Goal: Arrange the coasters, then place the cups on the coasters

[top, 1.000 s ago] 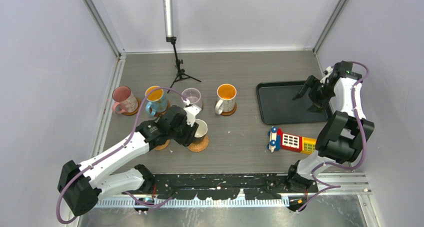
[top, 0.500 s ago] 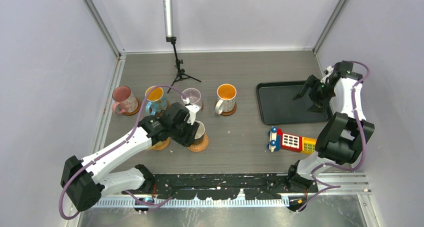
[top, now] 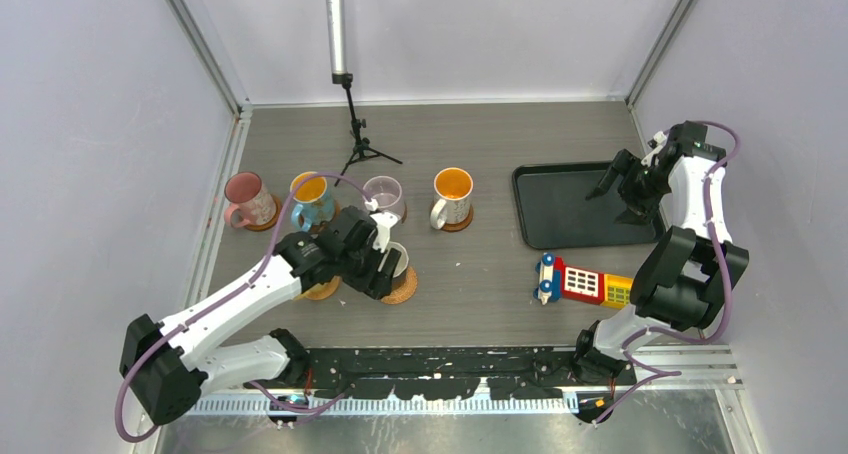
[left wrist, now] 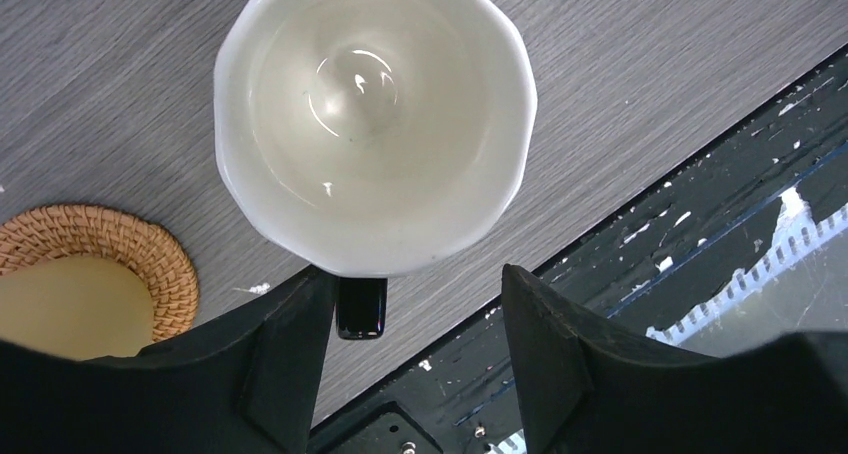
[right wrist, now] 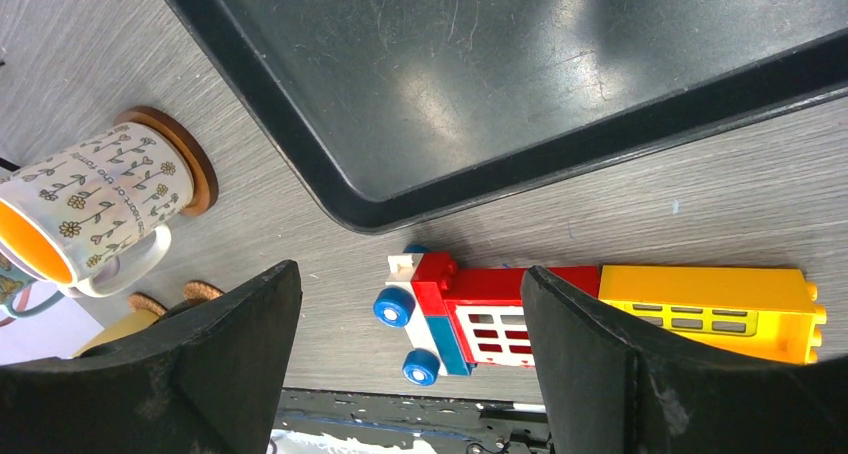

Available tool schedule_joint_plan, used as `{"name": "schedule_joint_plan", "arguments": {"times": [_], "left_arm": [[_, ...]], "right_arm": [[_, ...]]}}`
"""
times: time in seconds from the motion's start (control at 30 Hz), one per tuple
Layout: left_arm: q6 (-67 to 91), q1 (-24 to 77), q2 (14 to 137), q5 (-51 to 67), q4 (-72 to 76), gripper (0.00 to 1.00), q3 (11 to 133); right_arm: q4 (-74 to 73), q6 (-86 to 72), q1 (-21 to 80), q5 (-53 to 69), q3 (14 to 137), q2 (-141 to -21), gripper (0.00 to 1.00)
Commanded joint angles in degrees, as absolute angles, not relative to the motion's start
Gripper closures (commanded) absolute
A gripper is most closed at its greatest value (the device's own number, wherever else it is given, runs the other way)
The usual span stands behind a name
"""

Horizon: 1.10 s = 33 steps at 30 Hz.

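The black cup with a white inside [left wrist: 375,114] stands upright below my left gripper [left wrist: 418,294]. Its black handle [left wrist: 361,307] sits between the fingers, close to the left finger [left wrist: 285,359] and well apart from the right one; the jaws stand open. From above, the left gripper [top: 388,264] covers this cup, and a woven coaster [top: 402,292] shows under it. A yellow cup [left wrist: 65,309] sits on another woven coaster [left wrist: 150,254]. Pink [top: 245,199], blue [top: 312,200], lilac [top: 383,194] and white [top: 452,196] cups stand in a back row. My right gripper [top: 625,189] hangs open and empty over the tray.
A black tray [top: 570,209] lies at the right. A colourful toy truck [top: 585,281] lies just in front of it. A small tripod [top: 358,144] stands behind the cups. The black rail [left wrist: 700,214] along the table's near edge runs close by the black cup.
My left gripper's jaws have spread apart around the black cup's handle, and the arm has shifted slightly left. The right arm has not moved.
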State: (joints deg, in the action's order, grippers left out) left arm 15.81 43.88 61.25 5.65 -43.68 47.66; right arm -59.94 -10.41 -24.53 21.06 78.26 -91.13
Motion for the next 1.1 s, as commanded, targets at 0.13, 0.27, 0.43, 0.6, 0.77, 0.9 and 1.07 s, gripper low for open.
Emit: {"name": "schedule_joint_plan", "arguments": {"times": [0.13, 0.27, 0.43, 0.6, 0.77, 0.9, 1.07], "left_arm": [[15.7, 44.0, 58.9, 6.5, -45.6, 0.34, 50.6], [15.9, 43.0, 58.5, 6.8, -46.3, 0.31, 51.8], [16.1, 38.4, 58.2, 8.1, -48.1, 0.27, 55.6], [16.7, 32.9, 58.9, 12.9, -51.2, 0.23, 60.1], [16.6, 26.5, 60.5, 15.1, -51.4, 0.15, 64.9], [15.4, 19.1, 64.3, 16.8, -50.3, 0.06, 71.0], [10.1, 10.9, 73.6, 16.3, -57.0, 0.0, 86.6]], "right_arm": [[-61.2, -8.1, -24.0, 21.7, 80.4, -87.8, 0.15], [-62.0, -7.0, -23.1, 22.0, 81.7, -88.1, 0.15], [-62.9, -4.8, -20.6, 21.8, 83.2, -88.0, 0.15], [-63.2, -3.2, -17.3, 21.3, 85.4, -88.2, 0.15], [-64.0, -1.0, -13.5, 21.1, 89.4, -89.4, 0.15], [-64.1, -0.3, -10.9, 20.5, 92.0, -90.4, 0.15], [-64.0, -0.3, -8.3, 20.2, 95.3, -91.9, 0.15]]}}
